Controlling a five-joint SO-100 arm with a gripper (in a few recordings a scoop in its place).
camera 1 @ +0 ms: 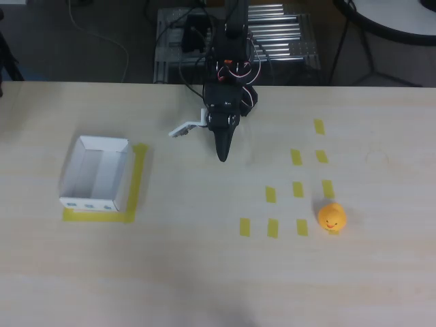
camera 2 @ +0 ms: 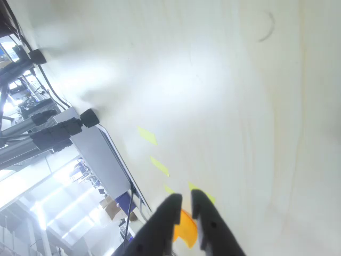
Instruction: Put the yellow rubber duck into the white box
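Pincer (camera 2: 184, 205) tips nearly pressed together, empty. Duck (camera 1: 332, 217) well apart, lower right overhead; box (camera 1: 95, 174) far left. Bare desk (camera 1: 204, 272) between.

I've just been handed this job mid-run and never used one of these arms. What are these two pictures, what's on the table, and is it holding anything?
The black machine is a small robot arm ending in a two-finger gripper. The overhead view looks straight down on the pale wooden table. The wrist view comes from a camera riding on the arm, so its black fingers show at the bottom, close together with a narrow gap.

On the table, seen from above: a small white cardboard box with low walls at the left, sitting on a yellow tape outline; short yellow tape strips at the right; and a small round orange-yellow rubber duck beside them.

The fingers hold nothing; the duck lies apart from them.
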